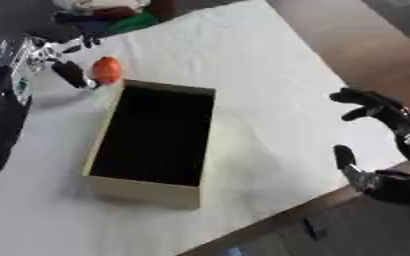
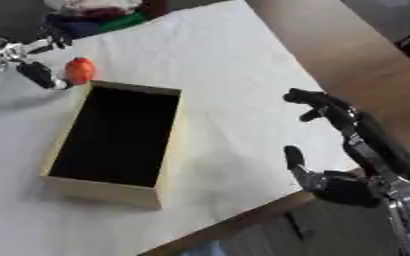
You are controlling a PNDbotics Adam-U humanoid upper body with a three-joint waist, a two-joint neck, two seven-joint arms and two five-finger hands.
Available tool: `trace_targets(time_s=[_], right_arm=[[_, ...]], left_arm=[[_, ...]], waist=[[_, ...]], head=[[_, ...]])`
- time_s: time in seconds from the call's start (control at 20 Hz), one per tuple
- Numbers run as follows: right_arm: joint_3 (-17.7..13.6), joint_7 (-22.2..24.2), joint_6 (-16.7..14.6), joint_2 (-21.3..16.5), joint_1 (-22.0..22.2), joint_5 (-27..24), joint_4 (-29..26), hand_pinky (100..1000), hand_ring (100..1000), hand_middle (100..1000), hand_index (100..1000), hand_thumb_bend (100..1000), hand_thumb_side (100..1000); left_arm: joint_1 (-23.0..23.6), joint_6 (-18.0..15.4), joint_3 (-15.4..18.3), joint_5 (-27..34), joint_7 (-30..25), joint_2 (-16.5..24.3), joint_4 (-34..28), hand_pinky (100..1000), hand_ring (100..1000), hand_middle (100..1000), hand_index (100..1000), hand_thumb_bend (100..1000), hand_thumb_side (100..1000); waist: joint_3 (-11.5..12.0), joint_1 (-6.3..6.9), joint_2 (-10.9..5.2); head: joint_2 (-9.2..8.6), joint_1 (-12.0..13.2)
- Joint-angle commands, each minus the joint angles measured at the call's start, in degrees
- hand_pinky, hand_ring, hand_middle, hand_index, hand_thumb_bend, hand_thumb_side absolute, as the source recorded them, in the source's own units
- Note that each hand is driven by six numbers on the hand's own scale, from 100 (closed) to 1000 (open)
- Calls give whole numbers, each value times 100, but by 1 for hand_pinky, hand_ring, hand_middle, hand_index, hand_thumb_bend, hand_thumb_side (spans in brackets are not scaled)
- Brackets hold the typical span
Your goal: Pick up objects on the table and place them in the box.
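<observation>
Right hand [image 2: 348, 150]: being held idle at the near table edge, fingers spread, nothing gripped.
Open tan cardboard box [image 1: 189, 145]: lying mid-table, its dark interior apparently empty, white cloth [image 1: 270, 100] being left free around it.
Small orange rounded object [image 1: 106, 69]: lying by the open left hand [image 1: 68, 70] beside the box's far corner, seemingly for lifting in.

Soft, even light falls on the white tabletop [image 1: 270, 75]; both views are blurred throughout. The box [image 1: 152, 135] interior is deep shadow, casting faint shade leftward.
</observation>
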Motion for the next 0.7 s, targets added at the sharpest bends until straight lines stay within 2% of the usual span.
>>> trace_targets(time_s=[0.05, 0.4, 0.6, 0.65, 0.7], right_arm=[[-48, 15, -9, -91, -51, -49, -74, 702, 898, 861, 1000, 100, 334], [-48, 27, -15, -75, -62, -60, -75, 703, 898, 862, 1000, 100, 334], [-47, 34, -19, -71, -65, -67, -75, 703, 899, 862, 1000, 100, 333], [-47, 35, -20, -70, -66, -69, -75, 703, 899, 862, 1000, 100, 332], [-47, 38, -20, -69, -68, -71, -74, 703, 899, 862, 1000, 100, 332]], left_arm=[[-95, -5, 17, -52, 71, 68, -3, 838, 812, 794, 922, 461, 299], [-76, 77, 37, -151, 212, -14, 51, 805, 769, 748, 875, 380, 286], [-70, 149, 51, -110, 509, -48, 58, 789, 745, 721, 849, 309, 298], [-70, 157, 47, -85, 551, -53, 68, 781, 730, 703, 831, 248, 300], [-69, 164, 44, -60, 580, -58, 76, 779, 727, 699, 828, 240, 300]], waist=[[-16, -27, -79], [-64, -22, -57], [-72, -24, -53], [-73, -23, -52], [-75, -22, -51]], head=[[12, -20], [-10, -25], [-8, -29], [-7, -29], [-6, -30]])
